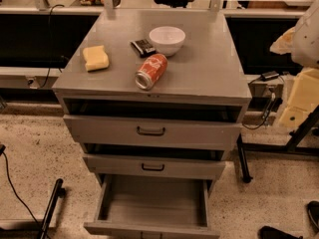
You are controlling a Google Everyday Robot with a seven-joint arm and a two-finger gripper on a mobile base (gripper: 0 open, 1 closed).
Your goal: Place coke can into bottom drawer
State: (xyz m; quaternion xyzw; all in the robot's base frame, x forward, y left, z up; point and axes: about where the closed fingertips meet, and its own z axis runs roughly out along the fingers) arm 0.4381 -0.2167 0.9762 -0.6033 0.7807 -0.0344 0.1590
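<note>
The coke can [151, 71] lies on its side on top of the grey cabinet [209, 68], near the front edge, with its silver end facing the front. The bottom drawer [152, 200] is pulled out and open, and its plain grey floor is bare. The two upper drawers [151, 131] with dark handles are slightly ajar. My gripper is in view. White and yellow parts of my arm [305, 59] show at the right edge, apart from the can.
A white bowl [167, 39] stands behind the can, with a dark packet [143, 47] beside it. A yellow sponge [95, 58] lies at the top's left. A black stand leg [242, 161] and cables are on the floor at the right. A black bar [51, 208] is at the lower left.
</note>
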